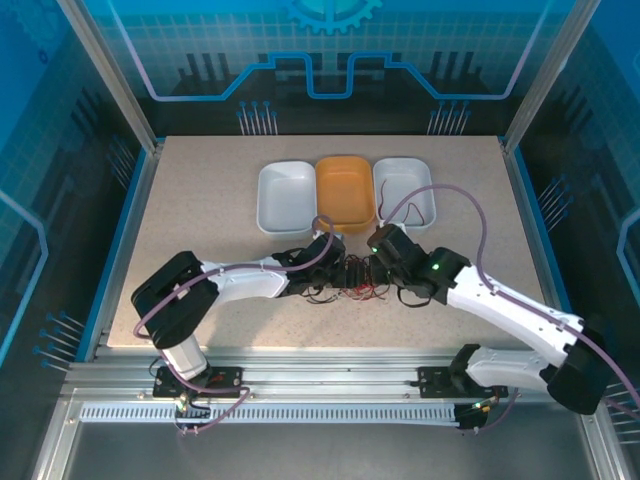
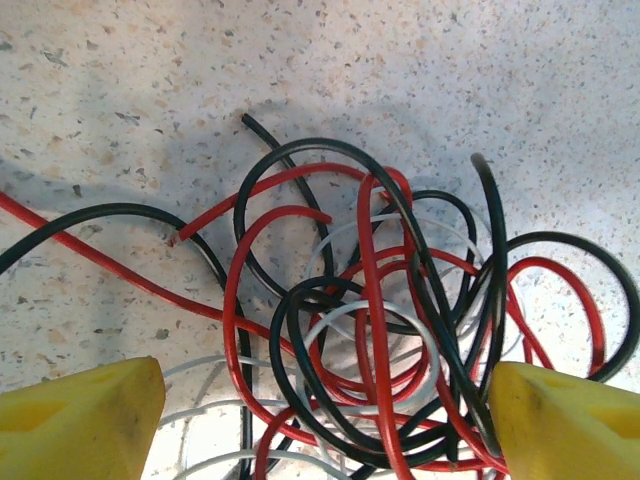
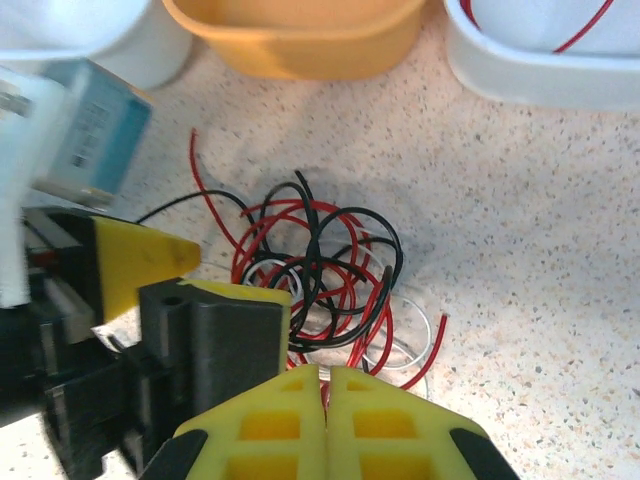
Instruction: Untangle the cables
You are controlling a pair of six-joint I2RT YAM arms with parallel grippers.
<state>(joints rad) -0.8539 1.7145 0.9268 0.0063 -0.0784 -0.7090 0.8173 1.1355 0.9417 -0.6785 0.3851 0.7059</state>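
Nearest us, above the speckled beige worktop, our right gripper is clenched, its yellow fingers pressed flat together at the near edge of the tangle. We cannot tell whether a strand is caught between them. Just beside it, our left gripper is released, its yellow fingertips spread wide with the knot between them. The thin red, black and whitish cables lie in one looping heap on the worktop between the two grippers, with a few red and black ends trailing out sideways. Beyond them three shallow trays stand in a row: a white plastic tray, an orange plastic tray and a second white plastic tray, in which a red strand lies.
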